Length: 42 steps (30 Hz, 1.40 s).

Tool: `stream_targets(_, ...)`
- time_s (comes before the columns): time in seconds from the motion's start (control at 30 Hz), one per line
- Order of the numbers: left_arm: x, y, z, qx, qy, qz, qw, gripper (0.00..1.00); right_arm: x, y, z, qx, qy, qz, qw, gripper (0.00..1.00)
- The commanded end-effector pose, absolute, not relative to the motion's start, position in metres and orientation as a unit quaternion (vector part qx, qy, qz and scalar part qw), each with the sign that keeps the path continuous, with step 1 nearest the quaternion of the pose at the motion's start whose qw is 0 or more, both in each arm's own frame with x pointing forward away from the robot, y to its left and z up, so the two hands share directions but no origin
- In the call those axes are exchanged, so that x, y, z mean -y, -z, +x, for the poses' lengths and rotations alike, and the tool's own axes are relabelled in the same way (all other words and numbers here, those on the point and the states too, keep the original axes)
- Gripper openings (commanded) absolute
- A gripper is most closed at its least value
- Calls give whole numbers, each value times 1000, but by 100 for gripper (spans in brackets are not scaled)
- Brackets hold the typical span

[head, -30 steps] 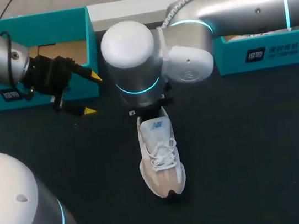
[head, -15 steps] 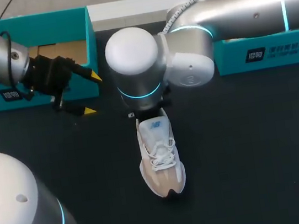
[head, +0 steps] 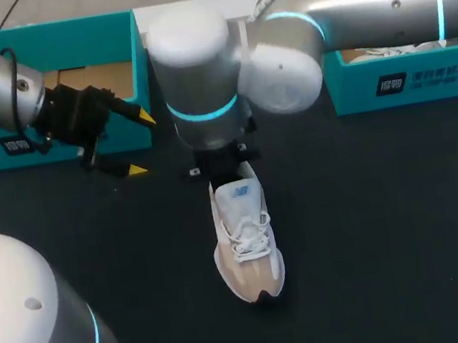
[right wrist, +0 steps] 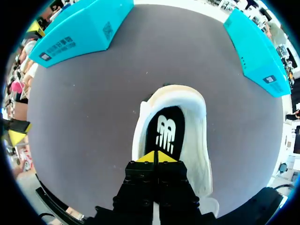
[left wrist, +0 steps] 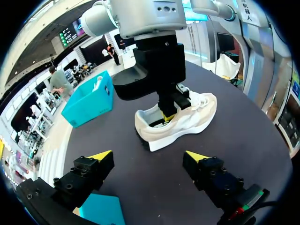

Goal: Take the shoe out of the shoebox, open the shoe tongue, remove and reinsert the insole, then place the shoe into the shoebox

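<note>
While the right end effector (right wrist: 155, 157), tips pressed together, sat over the sneaker's (head: 246, 246) insole (right wrist: 162, 129), the left end effector (head: 141, 143) hung spread beside a teal shoebox (head: 56, 30).

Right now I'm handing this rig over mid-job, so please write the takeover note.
Shoe: upright on the table, not boxed.
Left gripper: open, empty, by the left shoebox.
Right gripper: shut, tips in the shoe's opening on the insole; whether it pinches the insole is unclear.
Done: shoe taken out.
Remaining: insole out and back in, if not yet done; then shoe into the box.
</note>
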<state>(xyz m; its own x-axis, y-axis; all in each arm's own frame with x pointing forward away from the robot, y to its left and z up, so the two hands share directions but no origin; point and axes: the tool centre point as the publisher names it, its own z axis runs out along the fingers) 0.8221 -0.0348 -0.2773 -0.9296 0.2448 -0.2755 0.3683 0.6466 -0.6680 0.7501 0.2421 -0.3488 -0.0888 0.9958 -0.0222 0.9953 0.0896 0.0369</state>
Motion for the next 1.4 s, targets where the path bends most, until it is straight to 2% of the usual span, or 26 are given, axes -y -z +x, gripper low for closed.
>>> stream_targets(0.03, 35, 277, 821, -904, 384, 169, 81, 100, -232, 337, 744, -738, 13, 675, -26, 0)
stream_targets(0.1, 35, 277, 821, -904, 384, 169, 81, 100, -233, 335, 737, -736, 14, 675, -52, 0)
stream_targets(0.2, 35, 277, 821, -904, 384, 169, 81, 100, -231, 334, 729, -730, 14, 681, -57, 0)
stream_targets(0.53, 35, 277, 821, -904, 384, 169, 81, 100, -221, 339, 725, -726, 23, 685, -51, 0)
stream_targets(0.6, 35, 277, 821, -904, 384, 169, 81, 100, -220, 337, 728, -726, 23, 685, -46, 82)
stream_targets(0.63, 35, 277, 821, -904, 384, 169, 81, 100, -220, 337, 729, -726, 23, 685, -46, 100)
stream_targets(1.4, 35, 277, 821, -904, 384, 169, 81, 100, -228, 356, 728, -740, 20, 669, -69, 100)
